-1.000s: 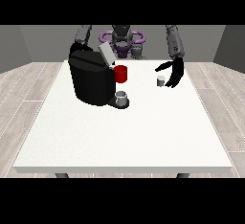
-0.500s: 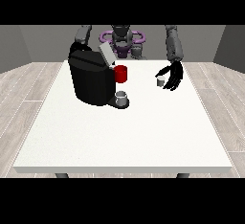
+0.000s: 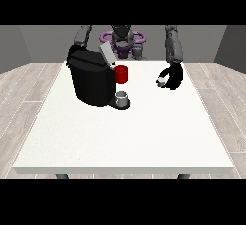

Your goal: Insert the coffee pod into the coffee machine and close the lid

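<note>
A black coffee machine (image 3: 91,81) stands on the white table (image 3: 125,137) at the back left. Its grey lid (image 3: 106,55) is tilted up and open. A red part (image 3: 121,74) juts out at its front, and a small grey cup (image 3: 123,98) sits on its base below. The small pale coffee pod (image 3: 162,80) is right of the machine, on the tabletop. The hand at the view's right (image 3: 172,78) has its black fingers curled round the pod. Only the forearm and part of the black hand show at the view's left; the rest of that hand is hidden behind the machine.
The robot's torso with a purple ring (image 3: 123,37) is behind the table's far edge. Wooden floor (image 3: 24,89) surrounds the table on both sides.
The hand at the view's right has moved a little left onto the pod, and its spread fingers have curled round it. The machine and its lid have not moved.
</note>
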You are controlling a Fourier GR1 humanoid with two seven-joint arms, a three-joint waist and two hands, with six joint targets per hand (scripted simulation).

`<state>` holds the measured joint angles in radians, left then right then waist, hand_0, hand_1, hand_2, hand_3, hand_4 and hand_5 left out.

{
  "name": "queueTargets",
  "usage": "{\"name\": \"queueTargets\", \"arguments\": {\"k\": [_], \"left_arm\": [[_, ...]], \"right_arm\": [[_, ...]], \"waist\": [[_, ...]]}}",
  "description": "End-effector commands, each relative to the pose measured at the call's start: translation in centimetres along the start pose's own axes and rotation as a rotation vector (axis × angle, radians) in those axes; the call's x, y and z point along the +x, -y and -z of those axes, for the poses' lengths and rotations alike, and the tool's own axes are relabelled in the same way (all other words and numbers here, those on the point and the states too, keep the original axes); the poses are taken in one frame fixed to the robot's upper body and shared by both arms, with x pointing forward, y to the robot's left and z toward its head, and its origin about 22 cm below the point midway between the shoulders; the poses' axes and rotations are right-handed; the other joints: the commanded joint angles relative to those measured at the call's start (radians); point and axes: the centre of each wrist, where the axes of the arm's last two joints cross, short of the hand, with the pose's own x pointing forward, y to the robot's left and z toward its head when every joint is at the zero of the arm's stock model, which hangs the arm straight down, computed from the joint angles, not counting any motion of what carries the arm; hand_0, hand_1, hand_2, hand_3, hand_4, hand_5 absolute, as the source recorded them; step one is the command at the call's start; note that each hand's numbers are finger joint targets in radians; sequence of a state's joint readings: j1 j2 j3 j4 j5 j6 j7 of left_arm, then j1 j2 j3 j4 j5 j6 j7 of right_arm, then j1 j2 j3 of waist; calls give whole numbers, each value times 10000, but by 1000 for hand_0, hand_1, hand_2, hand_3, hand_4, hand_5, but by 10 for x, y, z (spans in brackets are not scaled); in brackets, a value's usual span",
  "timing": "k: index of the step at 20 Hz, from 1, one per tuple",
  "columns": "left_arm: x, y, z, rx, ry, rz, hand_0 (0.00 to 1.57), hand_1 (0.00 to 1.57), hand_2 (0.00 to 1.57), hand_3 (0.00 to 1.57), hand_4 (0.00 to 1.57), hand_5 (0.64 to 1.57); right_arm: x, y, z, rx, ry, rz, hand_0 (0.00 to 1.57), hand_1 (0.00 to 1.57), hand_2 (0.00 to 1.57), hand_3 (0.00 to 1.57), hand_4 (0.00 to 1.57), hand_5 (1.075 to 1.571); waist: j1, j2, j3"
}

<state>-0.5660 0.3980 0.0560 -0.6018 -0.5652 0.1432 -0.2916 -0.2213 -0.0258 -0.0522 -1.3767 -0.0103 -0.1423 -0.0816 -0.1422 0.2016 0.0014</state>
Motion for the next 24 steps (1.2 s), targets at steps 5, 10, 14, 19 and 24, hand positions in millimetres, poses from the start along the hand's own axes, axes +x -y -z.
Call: {"name": "queueTargets", "arguments": {"k": [5,10,14,19,24], "left_arm": [[-2,-6,7,-55,165,989,1174,1174,1286,1183,412,1571],[21,-15,19,-166,1371,678,1468,1468,1468,1414,607,1571],[60,-8,33,-1169,1949,295,1388,1388,1408,1353,583,1571],[84,-41,47,-837,2394,300,1258,1258,1321,1297,529,1571],[124,-58,59,-911,3167,506,1255,1255,1332,1288,556,1571]], "right_arm": [[21,-14,9,-218,40,-9,0,0,0,0,414,1571],[0,22,9,-403,-197,453,0,0,0,0,429,1571],[-31,11,-7,-317,-1441,-48,0,0,0,0,505,1571],[-38,18,-9,-276,-1172,-51,0,0,0,0,507,1571],[-32,-8,2,-245,-1034,28,0,0,0,0,492,1571]], "waist": [[-111,62,-20],[-60,-165,-12],[345,-1156,-10],[180,-1179,-11],[222,-1106,-12]]}}
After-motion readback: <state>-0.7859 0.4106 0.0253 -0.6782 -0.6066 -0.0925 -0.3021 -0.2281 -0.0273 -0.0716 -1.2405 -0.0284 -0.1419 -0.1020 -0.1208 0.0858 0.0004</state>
